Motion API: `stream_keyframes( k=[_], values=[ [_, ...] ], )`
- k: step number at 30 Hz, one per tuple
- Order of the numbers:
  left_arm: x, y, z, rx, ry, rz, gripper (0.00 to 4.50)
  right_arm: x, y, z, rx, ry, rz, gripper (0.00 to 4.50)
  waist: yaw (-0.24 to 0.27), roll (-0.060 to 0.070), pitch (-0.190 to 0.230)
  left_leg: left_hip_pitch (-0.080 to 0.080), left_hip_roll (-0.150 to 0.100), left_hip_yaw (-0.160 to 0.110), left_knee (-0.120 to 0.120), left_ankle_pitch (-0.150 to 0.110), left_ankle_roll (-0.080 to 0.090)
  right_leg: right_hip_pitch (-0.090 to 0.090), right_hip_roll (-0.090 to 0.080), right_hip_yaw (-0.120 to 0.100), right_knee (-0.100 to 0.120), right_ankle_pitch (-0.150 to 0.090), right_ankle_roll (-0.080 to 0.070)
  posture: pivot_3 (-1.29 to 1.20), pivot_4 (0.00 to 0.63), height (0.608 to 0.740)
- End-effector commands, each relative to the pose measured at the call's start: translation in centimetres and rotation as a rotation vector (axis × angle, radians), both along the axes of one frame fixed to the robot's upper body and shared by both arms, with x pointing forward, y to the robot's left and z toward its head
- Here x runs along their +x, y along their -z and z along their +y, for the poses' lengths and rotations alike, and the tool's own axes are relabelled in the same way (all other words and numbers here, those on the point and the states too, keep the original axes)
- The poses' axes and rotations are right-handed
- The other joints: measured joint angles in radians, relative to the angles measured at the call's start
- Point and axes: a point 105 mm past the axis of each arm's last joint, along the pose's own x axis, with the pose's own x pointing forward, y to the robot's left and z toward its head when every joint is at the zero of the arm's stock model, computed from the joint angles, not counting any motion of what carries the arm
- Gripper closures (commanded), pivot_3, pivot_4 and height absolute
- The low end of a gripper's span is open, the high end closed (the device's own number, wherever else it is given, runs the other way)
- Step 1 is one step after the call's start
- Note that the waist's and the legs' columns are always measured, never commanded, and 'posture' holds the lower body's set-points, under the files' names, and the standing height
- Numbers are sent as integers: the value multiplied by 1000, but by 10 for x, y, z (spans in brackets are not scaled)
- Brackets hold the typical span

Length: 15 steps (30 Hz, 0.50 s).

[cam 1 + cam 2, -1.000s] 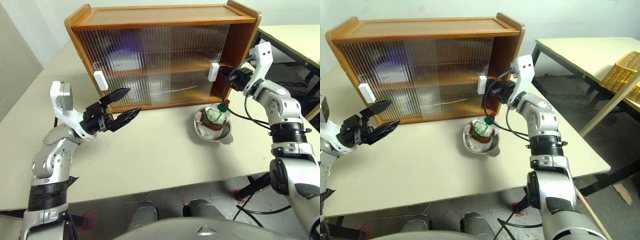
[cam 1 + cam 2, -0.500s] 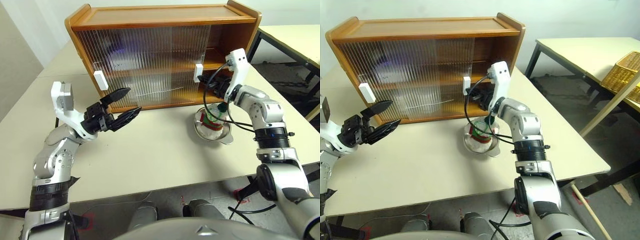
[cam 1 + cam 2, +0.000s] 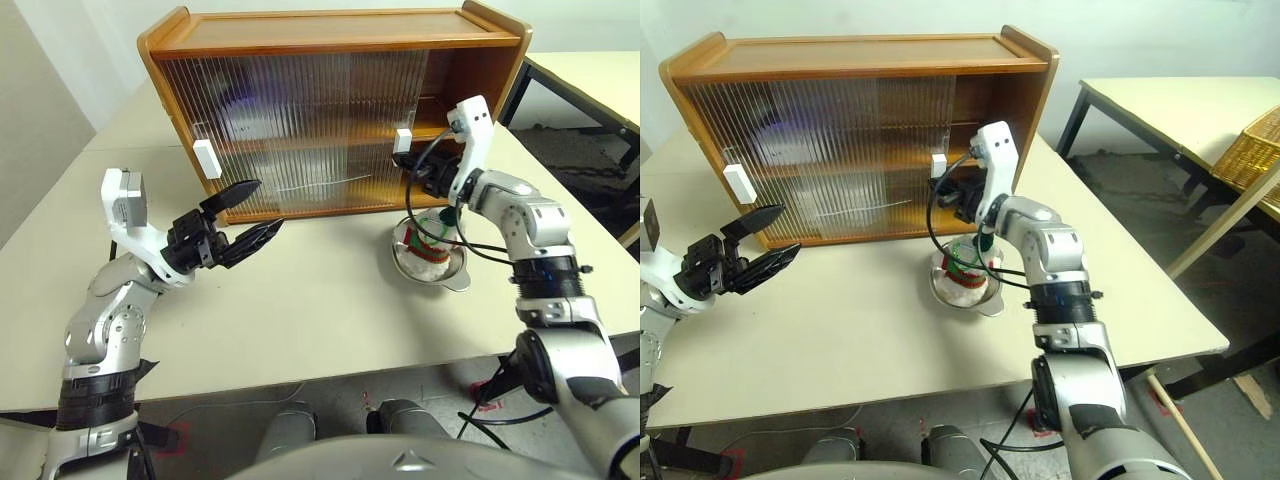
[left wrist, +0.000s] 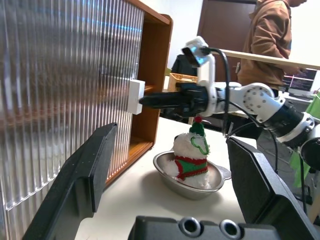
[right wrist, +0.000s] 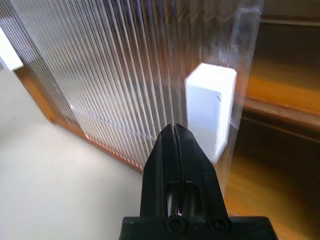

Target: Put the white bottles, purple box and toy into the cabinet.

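No writing can be read on anything here; the cabinet [image 3: 340, 110] carries only plain white handles on its ribbed sliding doors. It stands at the back of a pale beige desk [image 3: 300, 300], its right-hand door slid partly leftward so the wooden shelves at the right end lie bare. The right tool [image 4: 150, 101], fingers pressed together, sits with its tips against the right white handle [image 5: 210, 107]. The left tool [image 3: 245, 215] hangs with fingers spread wide above the desk, holding nothing. The toy [image 4: 192, 155] sits in a steel bowl [image 3: 430, 265] on the desk just before the open end. The left wrist view alone takes in a person in a brown hooded top [image 4: 267, 42] behind another table; the right eye view shows a wicker basket [image 3: 1250, 150].
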Motion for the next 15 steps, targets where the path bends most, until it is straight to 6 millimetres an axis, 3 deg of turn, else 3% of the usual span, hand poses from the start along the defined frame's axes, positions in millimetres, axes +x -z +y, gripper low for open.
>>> stream_keyframes(
  k=[1,7,15],
  values=[
    [-3,-2,-3,1,16,-17,0,-7,-3,-6,-19,-1,5,4447,0,0,0,0,0,0,0,0,0,0,0,0,0,0,0,-7,0,740],
    [1,-3,-5,-1,25,-22,0,0,-5,-24,-43,60,-7,4447,0,0,0,3,1,-1,1,0,0,3,3,1,1,-4,9,-14,0,740],
    [3,-5,-6,-1,27,-29,0,21,1,-24,-55,90,-32,4447,-1,0,0,4,6,-2,0,0,0,2,5,1,2,-3,9,-7,0,740]
  ],
)
